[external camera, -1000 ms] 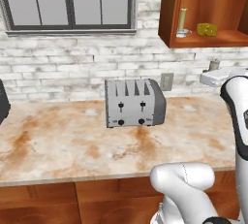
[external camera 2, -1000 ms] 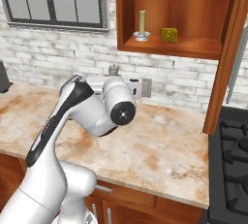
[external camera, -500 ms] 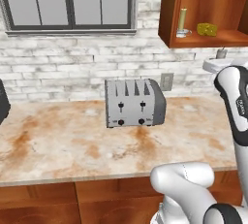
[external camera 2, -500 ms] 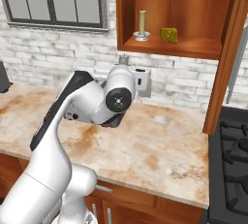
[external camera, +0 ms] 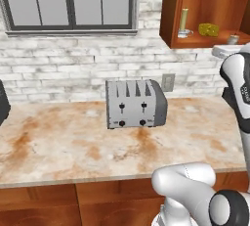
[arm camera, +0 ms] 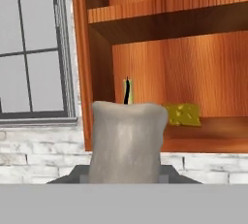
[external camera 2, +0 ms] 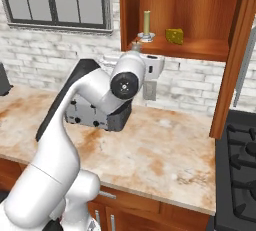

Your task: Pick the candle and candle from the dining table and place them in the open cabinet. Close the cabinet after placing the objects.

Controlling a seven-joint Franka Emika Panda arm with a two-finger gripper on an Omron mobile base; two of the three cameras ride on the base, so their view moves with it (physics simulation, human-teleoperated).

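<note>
Gripping the grey candle, the hand faces the open cabinet — taper candle already shelved.

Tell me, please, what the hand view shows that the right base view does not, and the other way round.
The hand view adds a close look at the stubby grey candle with its dark wick, just in front of the camera. The right base view adds the toaster, the stove and the stone counter. Both share the open wooden cabinet, the yellow wedge on its shelf and the window.
</note>
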